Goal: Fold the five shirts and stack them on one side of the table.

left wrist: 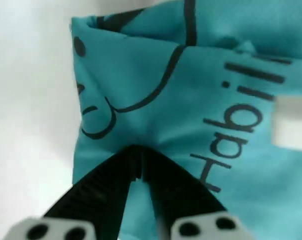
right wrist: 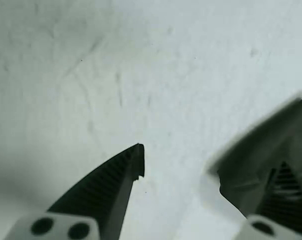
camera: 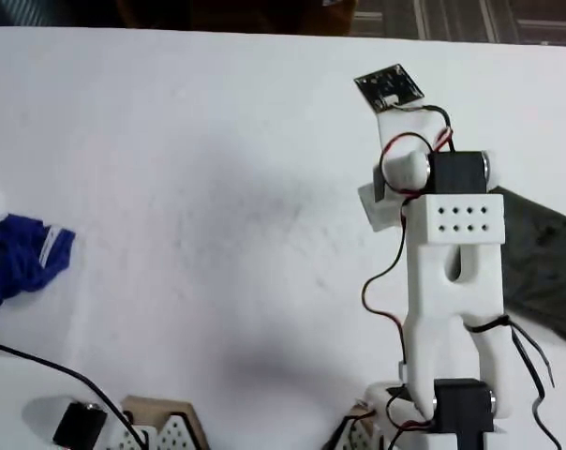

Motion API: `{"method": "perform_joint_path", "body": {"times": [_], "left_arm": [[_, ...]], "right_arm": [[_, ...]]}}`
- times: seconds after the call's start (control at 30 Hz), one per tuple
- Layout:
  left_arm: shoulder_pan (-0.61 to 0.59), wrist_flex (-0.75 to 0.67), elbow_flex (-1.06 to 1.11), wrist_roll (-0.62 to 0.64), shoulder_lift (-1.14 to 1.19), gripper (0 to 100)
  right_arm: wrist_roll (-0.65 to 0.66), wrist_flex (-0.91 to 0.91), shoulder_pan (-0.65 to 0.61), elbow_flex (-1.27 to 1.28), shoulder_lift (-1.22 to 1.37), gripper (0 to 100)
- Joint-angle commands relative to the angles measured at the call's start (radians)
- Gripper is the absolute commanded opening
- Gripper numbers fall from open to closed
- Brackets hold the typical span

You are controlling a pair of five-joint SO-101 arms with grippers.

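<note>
Left gripper (left wrist: 139, 167) clenched on teal shirt (left wrist: 191, 90), pinching a fold. Right gripper (right wrist: 180, 165) released over table (right wrist: 116, 60); dark shirt (camera: 545, 262) lies just beside that arm.

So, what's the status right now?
Left gripper shut on teal printed shirt. Right gripper open above white table. Dark grey shirt, crumpled blue shirt at table edges.

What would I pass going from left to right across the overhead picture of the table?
Crumpled blue shirt → white robot arm → dark grey shirt at the right edge.
</note>
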Motion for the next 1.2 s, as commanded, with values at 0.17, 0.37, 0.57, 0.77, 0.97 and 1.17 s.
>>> {"method": "perform_joint_path", "body": {"times": [0.17, 0.37, 0.57, 0.77, 0.97, 1.17], "left_arm": [[0.008, 0.133, -0.194, 0.017, -0.011, 3], [-0.078, 0.138, -0.232, 0.017, -0.009, 9], [-0.195, 0.133, -0.114, 0.012, -0.008, 24], [-0.144, -0.025, 0.142, 0.018, -0.006, 24], [0.021, -0.166, 0.323, 0.018, -0.008, 24], [0.117, -0.157, 0.338, 0.025, -0.012, 2]], "right_arm": [[-0.003, -0.013, 0.002, -0.011, -0.044, 38.0], [-0.003, -0.013, 0.002, -0.011, -0.044, 38.0], [-0.003, -0.013, -0.007, -0.011, -0.038, 38.0], [-0.003, -0.015, -0.007, -0.012, -0.038, 38.0], [-0.003, -0.015, -0.007, -0.012, -0.045, 38.0], [-0.003, -0.013, -0.001, -0.012, -0.045, 38.0]]}}
